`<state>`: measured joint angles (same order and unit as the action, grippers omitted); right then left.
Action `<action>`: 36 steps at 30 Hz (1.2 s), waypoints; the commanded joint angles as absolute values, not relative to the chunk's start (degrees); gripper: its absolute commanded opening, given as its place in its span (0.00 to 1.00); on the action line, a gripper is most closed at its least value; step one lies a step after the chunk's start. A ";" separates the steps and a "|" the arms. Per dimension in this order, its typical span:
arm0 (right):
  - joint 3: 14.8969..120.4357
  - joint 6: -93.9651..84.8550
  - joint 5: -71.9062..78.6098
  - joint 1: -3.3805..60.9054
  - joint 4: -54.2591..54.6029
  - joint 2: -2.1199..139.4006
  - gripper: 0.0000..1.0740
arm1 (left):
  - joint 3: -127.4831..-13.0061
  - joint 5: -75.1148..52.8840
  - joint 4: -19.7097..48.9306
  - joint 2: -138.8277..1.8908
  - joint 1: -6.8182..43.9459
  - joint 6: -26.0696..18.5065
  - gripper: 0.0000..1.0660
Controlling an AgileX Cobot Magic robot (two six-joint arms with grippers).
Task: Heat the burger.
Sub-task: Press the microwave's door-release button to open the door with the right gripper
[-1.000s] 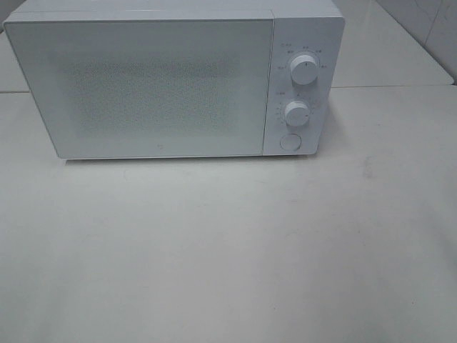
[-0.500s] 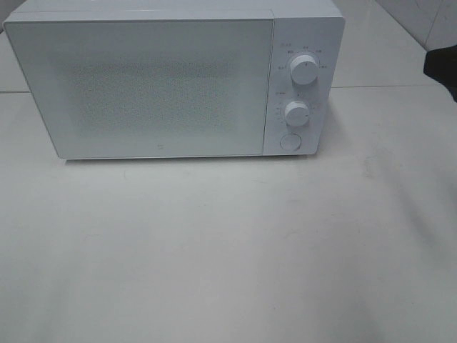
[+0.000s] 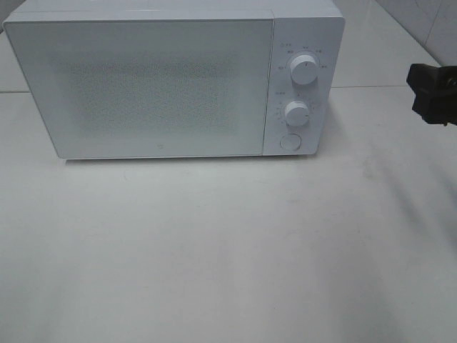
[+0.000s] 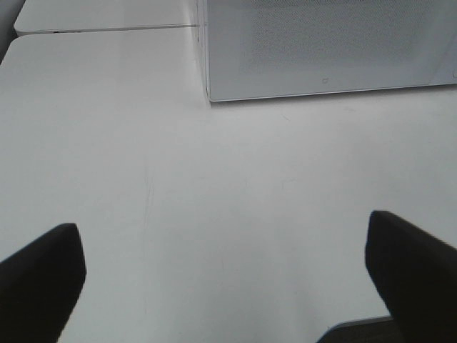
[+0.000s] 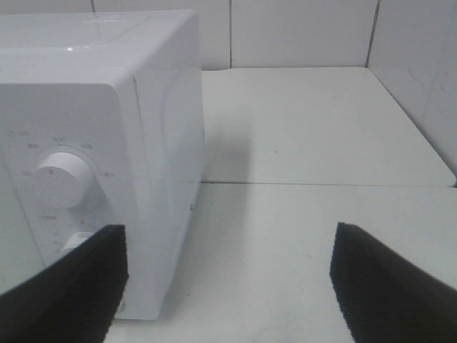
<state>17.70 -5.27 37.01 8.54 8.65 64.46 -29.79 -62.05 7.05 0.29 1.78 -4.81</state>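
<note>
Well, burger's nowhere in sight (maybe inside the shut microwave [image 3: 314,36]?). Both the left gripper [image 4: 221,229] and right gripper [image 5: 227,243] show fingers [image 5: 371,286] spread wide, empty. Risk: right one bumps the knobs [image 3: 304,70] going for the door [image 3: 143,86].

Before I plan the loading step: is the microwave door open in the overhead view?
No, the microwave door is shut, its edge lying flush against the control panel with no gap showing.

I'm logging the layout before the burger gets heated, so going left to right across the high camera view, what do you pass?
microwave door → control panel with its dials → right end effector at the right edge
</note>
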 commanded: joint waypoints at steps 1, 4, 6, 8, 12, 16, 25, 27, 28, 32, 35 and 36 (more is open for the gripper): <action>16.33 -8.08 42.57 8.42 12.15 65.95 0.71 | -29.56 -61.31 7.45 0.63 1.55 -4.87 0.94; 14.95 -8.77 46.18 10.77 14.67 68.35 0.71 | -29.56 -61.31 7.45 0.63 1.55 -4.87 0.94; 14.21 -10.20 48.87 13.18 16.96 70.02 0.71 | -29.56 -61.31 7.45 0.63 1.55 -4.87 0.94; 13.87 -13.29 52.65 17.42 22.69 73.11 0.71 | -29.56 -61.31 7.45 0.63 1.55 -4.87 0.94; 13.87 -18.16 56.78 22.23 28.82 76.89 0.70 | -29.56 -61.31 7.45 0.63 1.55 -4.87 0.94; 13.92 -20.74 64.29 30.08 36.96 81.99 0.70 | -29.56 -61.31 7.45 0.63 1.55 -4.87 0.94; 16.10 -20.63 69.27 40.45 46.18 89.09 0.70 | -29.56 -61.31 7.45 0.63 1.55 -4.87 0.94; 17.07 -20.63 69.90 42.00 47.15 90.64 0.70 | -29.56 -61.31 7.45 0.63 1.55 -4.87 0.94; 17.48 -20.63 69.90 42.63 47.56 91.44 0.70 | -29.56 -61.31 7.45 0.63 1.55 -4.87 0.94; 19.42 -20.57 70.30 44.86 47.84 94.37 0.70 | -29.56 -61.31 7.45 0.63 1.55 -4.87 0.94; 21.03 -20.57 70.59 46.24 47.84 96.37 0.70 | -29.56 -61.31 7.45 0.63 1.55 -4.87 0.94; 21.89 -20.51 70.59 46.75 47.84 97.63 0.70 | -29.56 -61.31 7.45 0.63 1.55 -4.87 0.94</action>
<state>20.80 -19.82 68.93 46.18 48.01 96.89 -29.79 -62.05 7.05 0.29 1.78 -4.81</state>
